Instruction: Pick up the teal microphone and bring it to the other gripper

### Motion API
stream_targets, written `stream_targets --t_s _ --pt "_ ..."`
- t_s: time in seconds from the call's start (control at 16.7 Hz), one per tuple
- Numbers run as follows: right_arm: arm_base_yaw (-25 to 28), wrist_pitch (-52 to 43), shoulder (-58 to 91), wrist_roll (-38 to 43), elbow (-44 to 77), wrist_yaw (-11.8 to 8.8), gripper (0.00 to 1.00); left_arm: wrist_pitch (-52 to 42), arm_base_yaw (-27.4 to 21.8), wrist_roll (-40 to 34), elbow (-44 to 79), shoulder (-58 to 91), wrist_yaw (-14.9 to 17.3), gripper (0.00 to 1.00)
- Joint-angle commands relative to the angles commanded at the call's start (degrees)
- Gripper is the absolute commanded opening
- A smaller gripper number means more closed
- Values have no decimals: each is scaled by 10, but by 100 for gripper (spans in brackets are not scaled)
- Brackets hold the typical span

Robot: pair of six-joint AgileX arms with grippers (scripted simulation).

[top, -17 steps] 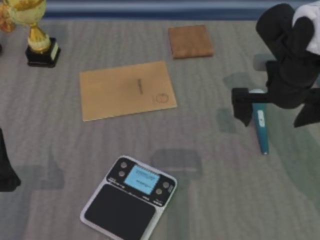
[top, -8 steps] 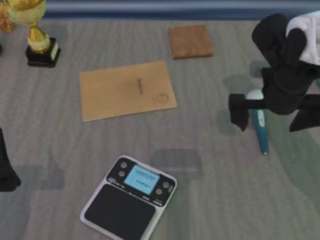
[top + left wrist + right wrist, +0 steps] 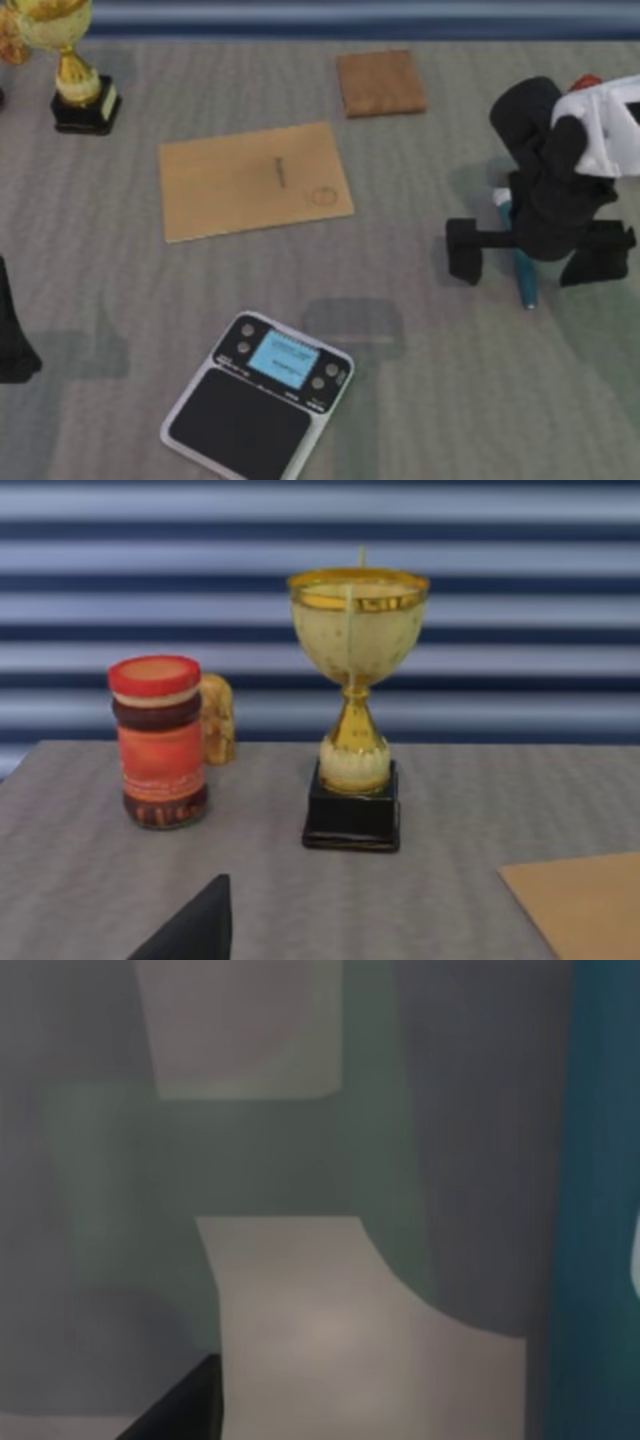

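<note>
You're at the grab step: your right claw (image 3: 523, 250) hangs wide open straddling the teal microphone (image 3: 525, 281) lying near the bench's right edge, so next squeeze its handle.

A gold trophy (image 3: 70, 62) on a black base stands at the table's (image 3: 420, 400) far left corner. In the left wrist view a red-lidded jar (image 3: 157, 742) stands near it, a small tan figure (image 3: 218, 718) just behind the jar. A tan envelope (image 3: 255, 180) lies flat mid-table, a brown wooden square (image 3: 380, 83) near the far edge. A scale (image 3: 258, 396) with a blue display lies at the near edge.
</note>
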Motion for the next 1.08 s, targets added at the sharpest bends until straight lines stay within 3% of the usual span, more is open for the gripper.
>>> stream_targets --t_s 0.18,0.96,1.08 --pt "0 0 0 0 0 0 100 0 0 0 0 0 0 100" --pt "0 0 0 0 0 0 2 0 0 0 0 0 0 100" --pt "0 0 0 0 0 0 0 0 0 0 0 0 0 100"
